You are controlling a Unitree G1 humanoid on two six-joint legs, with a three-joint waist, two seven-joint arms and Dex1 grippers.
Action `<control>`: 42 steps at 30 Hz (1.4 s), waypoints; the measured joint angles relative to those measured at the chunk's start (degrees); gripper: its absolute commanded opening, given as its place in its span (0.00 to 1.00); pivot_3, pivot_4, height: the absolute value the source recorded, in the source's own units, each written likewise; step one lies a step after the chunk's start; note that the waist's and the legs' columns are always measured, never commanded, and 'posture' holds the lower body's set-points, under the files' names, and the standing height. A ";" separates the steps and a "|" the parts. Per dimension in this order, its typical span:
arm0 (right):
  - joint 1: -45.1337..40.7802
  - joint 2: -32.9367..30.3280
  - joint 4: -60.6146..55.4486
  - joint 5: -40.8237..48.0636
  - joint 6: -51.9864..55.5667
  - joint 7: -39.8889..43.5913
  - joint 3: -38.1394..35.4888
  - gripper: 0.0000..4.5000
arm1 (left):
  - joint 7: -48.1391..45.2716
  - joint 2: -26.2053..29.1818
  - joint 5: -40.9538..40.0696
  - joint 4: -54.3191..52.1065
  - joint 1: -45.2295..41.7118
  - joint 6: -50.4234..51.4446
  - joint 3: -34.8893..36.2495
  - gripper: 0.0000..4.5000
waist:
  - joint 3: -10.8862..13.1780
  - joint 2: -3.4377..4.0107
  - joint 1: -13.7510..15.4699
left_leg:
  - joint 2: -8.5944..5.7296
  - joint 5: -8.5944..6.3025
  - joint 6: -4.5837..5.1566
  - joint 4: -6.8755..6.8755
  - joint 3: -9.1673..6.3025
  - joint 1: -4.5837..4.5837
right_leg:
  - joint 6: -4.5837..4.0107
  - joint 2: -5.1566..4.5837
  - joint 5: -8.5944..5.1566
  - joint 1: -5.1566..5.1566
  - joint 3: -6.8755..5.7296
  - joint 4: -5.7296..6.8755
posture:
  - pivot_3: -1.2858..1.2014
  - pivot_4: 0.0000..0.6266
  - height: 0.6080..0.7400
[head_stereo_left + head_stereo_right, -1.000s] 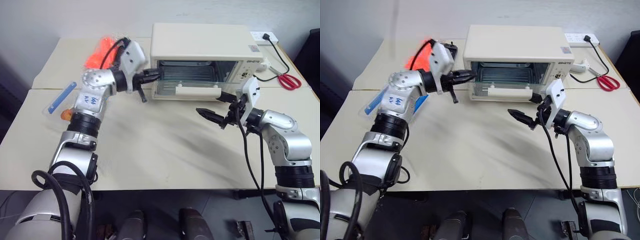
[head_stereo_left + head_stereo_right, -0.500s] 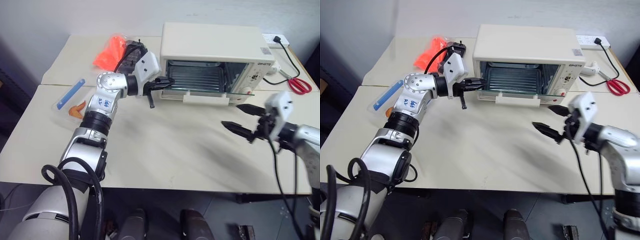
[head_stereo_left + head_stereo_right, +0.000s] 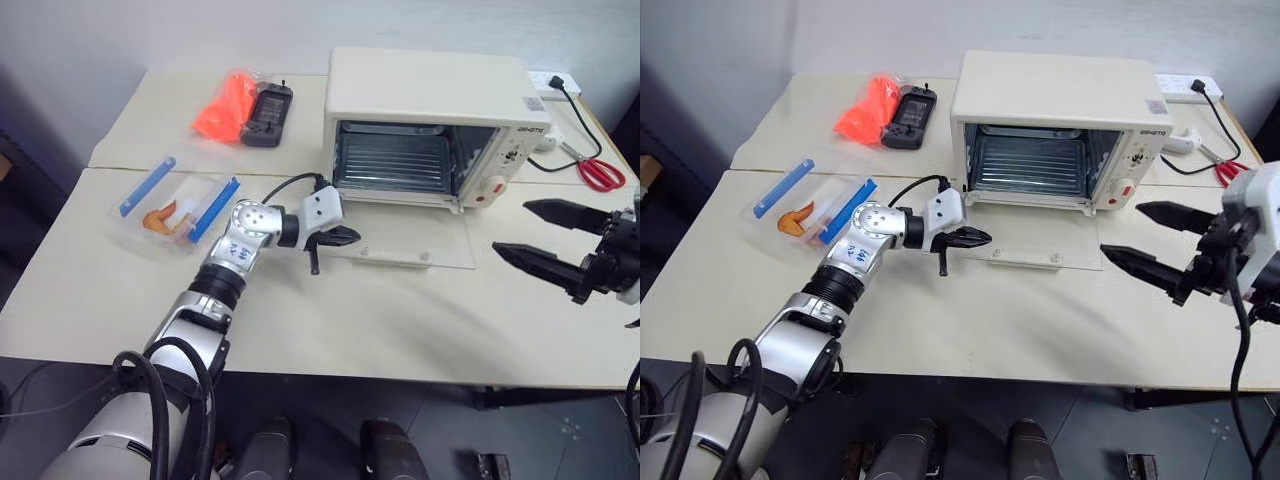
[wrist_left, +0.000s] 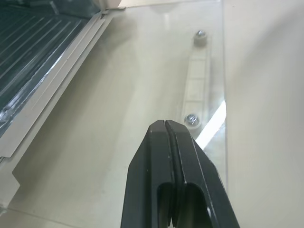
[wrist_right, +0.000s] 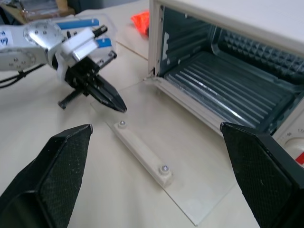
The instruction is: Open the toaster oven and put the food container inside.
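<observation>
The oven (image 3: 430, 125) stands upper centre on the bench (image 3: 330, 320), door down flat. The container (image 3: 178, 203) lies at left. Left fingers (image 3: 347, 237) clenched, empty, over the door; right fingers (image 3: 535, 261) released at right edge.

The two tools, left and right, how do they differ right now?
The left tool is shut, fingers pressed together; the right tool is spread wide open. The left tool sits low at the open glass door of the toaster oven; the right tool hangs apart, off to the oven's right. Both hold nothing.
</observation>
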 measured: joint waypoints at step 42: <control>-24.42 -3.05 15.80 -7.59 -10.21 13.99 26.51 1.00 | 61.95 -12.61 -0.82 -84.39 8.22 99.21 70.21 0.99 | 0.21 -0.51 0.06 | 0.06 -0.08 -0.15 0.07 -0.13 0.01 | 0.04 0.04 0.03 0.17 -0.03 -0.36 | 0.52 0.24 1.00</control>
